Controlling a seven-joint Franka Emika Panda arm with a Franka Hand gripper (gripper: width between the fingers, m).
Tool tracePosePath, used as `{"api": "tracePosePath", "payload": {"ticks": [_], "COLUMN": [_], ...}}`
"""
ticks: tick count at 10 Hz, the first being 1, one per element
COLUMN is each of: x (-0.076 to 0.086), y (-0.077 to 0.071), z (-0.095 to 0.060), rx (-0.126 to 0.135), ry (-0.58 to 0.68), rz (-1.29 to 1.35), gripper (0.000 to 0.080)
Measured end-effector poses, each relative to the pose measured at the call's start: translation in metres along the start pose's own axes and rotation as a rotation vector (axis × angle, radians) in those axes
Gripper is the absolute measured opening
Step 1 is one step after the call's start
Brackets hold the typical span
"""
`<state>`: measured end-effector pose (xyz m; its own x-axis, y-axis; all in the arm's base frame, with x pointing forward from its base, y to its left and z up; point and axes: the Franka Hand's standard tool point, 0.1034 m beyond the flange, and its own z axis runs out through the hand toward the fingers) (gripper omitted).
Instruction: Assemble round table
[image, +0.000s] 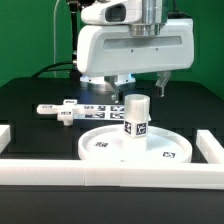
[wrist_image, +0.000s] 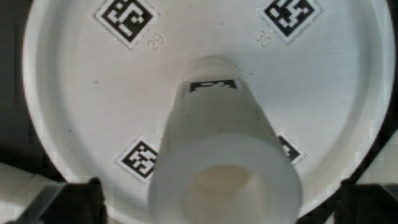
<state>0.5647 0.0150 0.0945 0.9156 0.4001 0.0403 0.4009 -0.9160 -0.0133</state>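
The large rimmed round disc lies flat on the black table near the front. The short thick cylinder stands upright on its middle, with a tag on its side. In the wrist view I look down along the cylinder onto the disc and its tags. My gripper hangs just above the cylinder's top. It is open, with one dark finger on each side of the cylinder and a gap to it. The flat cross-shaped piece lies on the table at the exterior view's left.
The marker board lies behind the disc. White border bars run along the front, the exterior view's left and the exterior view's right. A green wall stands behind the table.
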Motion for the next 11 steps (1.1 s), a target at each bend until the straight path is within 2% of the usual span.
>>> {"api": "tracePosePath", "payload": {"ticks": [5,7,11], "x": [-0.0036,-0.0036,-0.0037], "y": [0.0005,0.0004,0.0002], "z": [0.0068,0.0071,0.0072], "rx": [0.001,0.001,0.002], "ry": [-0.004,-0.005,-0.004], "rz": [0.000,0.000,0.028], "gripper": [0.0649,0.0408,0.0406]}}
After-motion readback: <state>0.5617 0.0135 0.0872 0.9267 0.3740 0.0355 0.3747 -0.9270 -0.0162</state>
